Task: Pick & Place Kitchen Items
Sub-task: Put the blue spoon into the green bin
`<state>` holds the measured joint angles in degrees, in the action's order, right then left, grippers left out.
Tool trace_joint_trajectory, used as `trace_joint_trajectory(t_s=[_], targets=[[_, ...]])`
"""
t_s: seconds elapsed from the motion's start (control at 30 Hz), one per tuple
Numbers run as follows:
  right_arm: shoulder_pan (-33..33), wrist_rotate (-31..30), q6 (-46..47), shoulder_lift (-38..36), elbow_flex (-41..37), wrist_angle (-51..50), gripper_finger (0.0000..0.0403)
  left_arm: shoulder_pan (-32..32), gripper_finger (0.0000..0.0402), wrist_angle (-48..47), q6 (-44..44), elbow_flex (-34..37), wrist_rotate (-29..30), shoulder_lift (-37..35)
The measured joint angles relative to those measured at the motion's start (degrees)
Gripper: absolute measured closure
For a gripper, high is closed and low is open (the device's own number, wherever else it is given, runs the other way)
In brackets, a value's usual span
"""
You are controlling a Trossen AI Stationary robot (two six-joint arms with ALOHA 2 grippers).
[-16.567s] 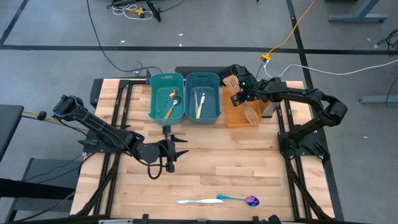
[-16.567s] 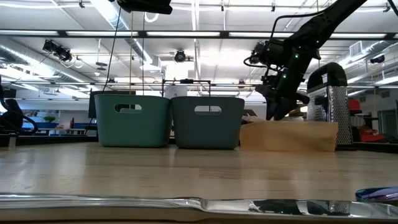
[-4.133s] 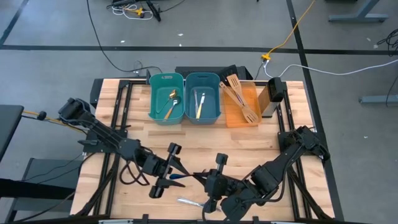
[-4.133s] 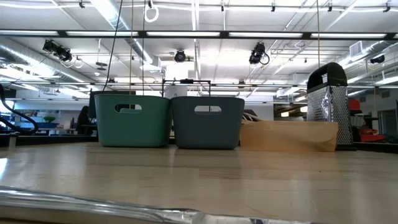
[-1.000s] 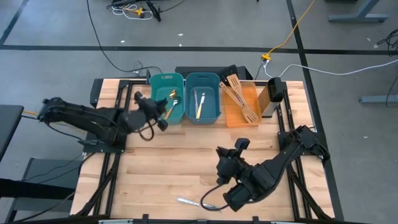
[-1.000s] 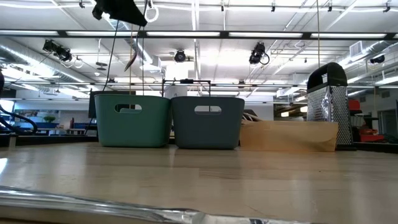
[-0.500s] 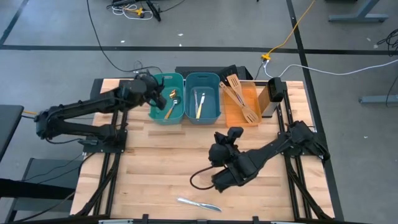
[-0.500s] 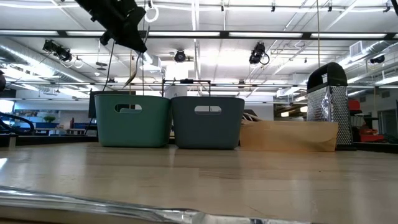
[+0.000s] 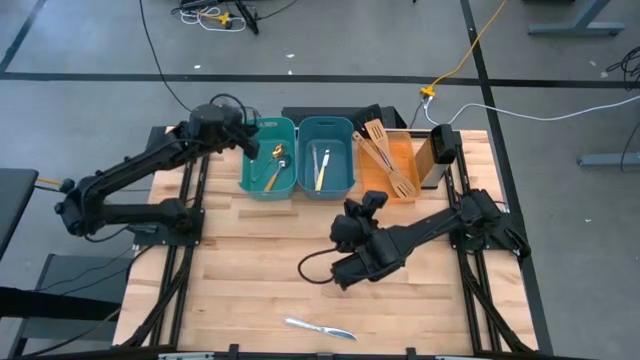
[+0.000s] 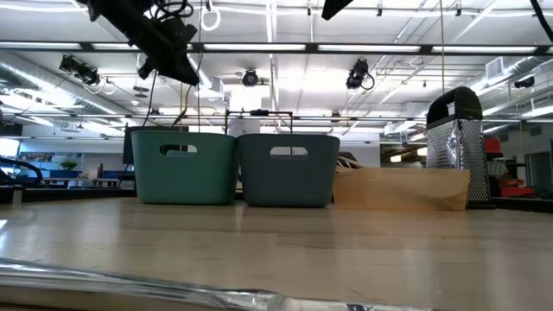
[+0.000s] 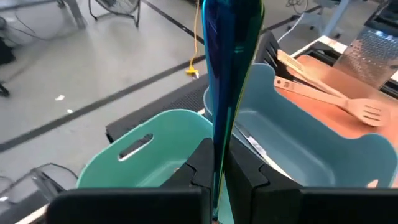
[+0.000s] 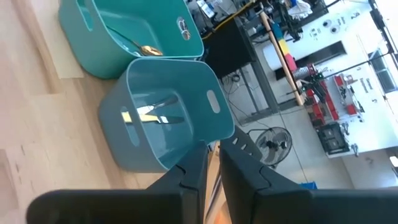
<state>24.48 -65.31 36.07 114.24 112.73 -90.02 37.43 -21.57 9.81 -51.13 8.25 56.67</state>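
While the left arm reaches across to the back of the table in the high view, the left gripper [image 9: 247, 141] hangs over the rim of the left bin [image 9: 268, 122], where a gold spoon [image 9: 275, 170] lies. Cream-handled cutlery [image 9: 320, 168] sits in the right bin [image 9: 327, 121], and wooden spatulas [image 9: 386, 155] lie on the orange tray [image 9: 372, 186] beside a grater [image 9: 441, 150]. The right gripper [image 9: 367, 204] hovers over bare table near the bins. A knife [image 9: 318, 327] lies alone near the front edge.

From table height, the left gripper [image 10: 175, 59] is high above the left bin [image 10: 183, 168]. The knife [image 10: 173, 289] is a blur across the foreground.

Through the left wrist camera, the fingers [image 11: 245, 171] are pinched on the blue-handled spoon [image 11: 230, 87], which stands upright over the two bins.

Through the right wrist camera, the right gripper [image 12: 212, 180] points at the bins. Its fingers [image 12: 193, 171] are close together with only a slit between, and nothing shows in it.
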Motion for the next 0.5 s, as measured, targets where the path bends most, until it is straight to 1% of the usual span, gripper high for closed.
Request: trace_joint_trajectory(t_s=[0.07,0.2,0.33,0.5], targets=[[-0.25,0.11,-0.1,0.0,0.0,0.0,0.035,1.45,0.038,0.01,0.04,-0.02,-2.06,1.21],[-0.48,0.29,0.13,0.0,0.0,0.0,0.035,3.98,0.038,0.0,0.06,-0.02,-3.23,4.73],[-0.45,0.32,0.14,0.0,0.0,0.0,0.035,5.88,0.038,0.31,1.86,-0.02,-7.17,10.15],[-0.45,0.34,0.18,0.0,0.0,0.0,0.035,7.32,0.038,0.83,3.11,-0.02,-8.02,17.38]])
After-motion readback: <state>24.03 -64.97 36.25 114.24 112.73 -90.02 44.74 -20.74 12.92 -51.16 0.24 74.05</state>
